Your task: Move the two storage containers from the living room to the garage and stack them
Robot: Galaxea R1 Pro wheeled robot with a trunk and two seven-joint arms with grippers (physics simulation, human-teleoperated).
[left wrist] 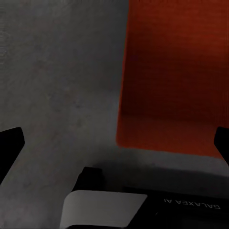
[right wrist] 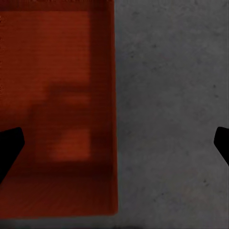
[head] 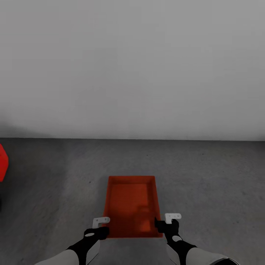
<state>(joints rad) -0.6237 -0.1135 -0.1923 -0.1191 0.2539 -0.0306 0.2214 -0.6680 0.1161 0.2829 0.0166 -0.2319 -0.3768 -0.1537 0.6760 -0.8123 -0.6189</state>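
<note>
Storage container (head: 132,206) on floor (head: 206,176) (open top); both grippers spread

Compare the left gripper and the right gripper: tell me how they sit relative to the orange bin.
The left gripper sits astride the left wall of the storage container, by its near left corner, one finger over grey floor, the other over the bin. The right gripper sits at the near right corner, its dark finger overlapping the bin's wall. Both are open, holding nothing, and level with the bin's near end.
</note>
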